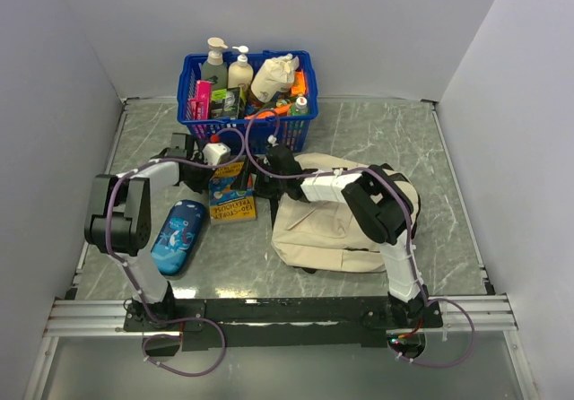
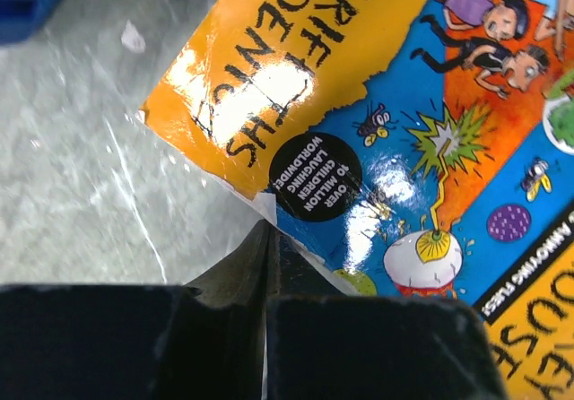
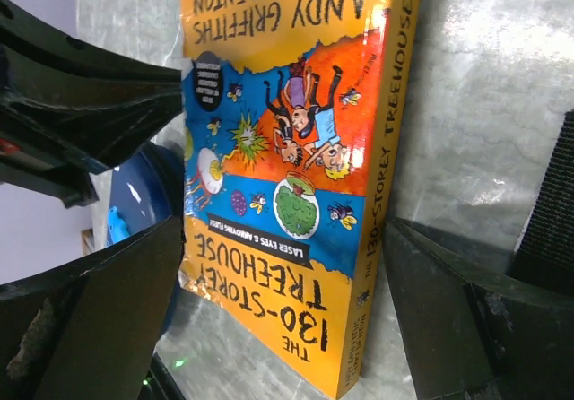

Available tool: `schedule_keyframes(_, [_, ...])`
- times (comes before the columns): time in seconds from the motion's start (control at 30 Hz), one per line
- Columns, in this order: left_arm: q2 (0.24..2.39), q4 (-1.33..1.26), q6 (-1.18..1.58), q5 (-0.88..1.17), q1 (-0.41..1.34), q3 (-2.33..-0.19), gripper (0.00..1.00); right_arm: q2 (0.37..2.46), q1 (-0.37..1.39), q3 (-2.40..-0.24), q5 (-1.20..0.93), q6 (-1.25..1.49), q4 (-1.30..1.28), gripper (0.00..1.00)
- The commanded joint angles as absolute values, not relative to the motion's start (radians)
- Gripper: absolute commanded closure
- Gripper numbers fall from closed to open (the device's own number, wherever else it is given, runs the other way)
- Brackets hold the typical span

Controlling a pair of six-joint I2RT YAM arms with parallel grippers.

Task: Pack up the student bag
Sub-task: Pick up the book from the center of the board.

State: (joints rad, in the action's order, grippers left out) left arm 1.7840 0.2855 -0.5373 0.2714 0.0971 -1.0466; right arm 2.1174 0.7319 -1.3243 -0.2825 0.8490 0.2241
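Top view: the soft beige student bag [image 1: 318,234] is seen lying flat on the desk [image 1: 448,167], right of a paperback book [image 1: 233,198] and partly under the right arm. It is judged light and floppy, best taken by the fabric rim beside its zipper. Left wrist view: the left claw [image 2: 267,239] is pressed together at the book's edge, though a pinch on the cover cannot be confirmed. Right wrist view: the right claw [image 3: 285,230] is spread wide, straddling the book.

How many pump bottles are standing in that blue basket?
2. Both stand in the blue basket, far left corner: a grey-green pump bottle and a cream pump bottle beside it. More may lie hidden.
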Motion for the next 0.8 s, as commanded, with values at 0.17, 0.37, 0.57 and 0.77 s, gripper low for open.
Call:
schedule_keyframes(0.17, [1.836, 0.304, -0.505, 0.276, 0.213, -1.072, 0.95, 2.145, 0.715, -1.256, -0.393, 1.015, 0.376, 0.00])
schedule_keyframes(0.37, [1.824, 0.327, -0.468, 0.325, 0.236, -1.083, 0.94, 2.083, 0.681, -1.183, -0.485, 1.199, 0.630, 0.00])
schedule_keyframes(0.57, [1.810, 0.350, -0.433, 0.371, 0.241, -1.101, 0.94, 1.994, 0.670, -1.138, -0.502, 1.232, 0.751, 0.00])
schedule_keyframes(0.77, [1.813, 0.348, -0.414, 0.387, 0.244, -1.082, 0.94, 1.994, 0.661, -1.100, -0.523, 1.298, 0.868, 0.00])
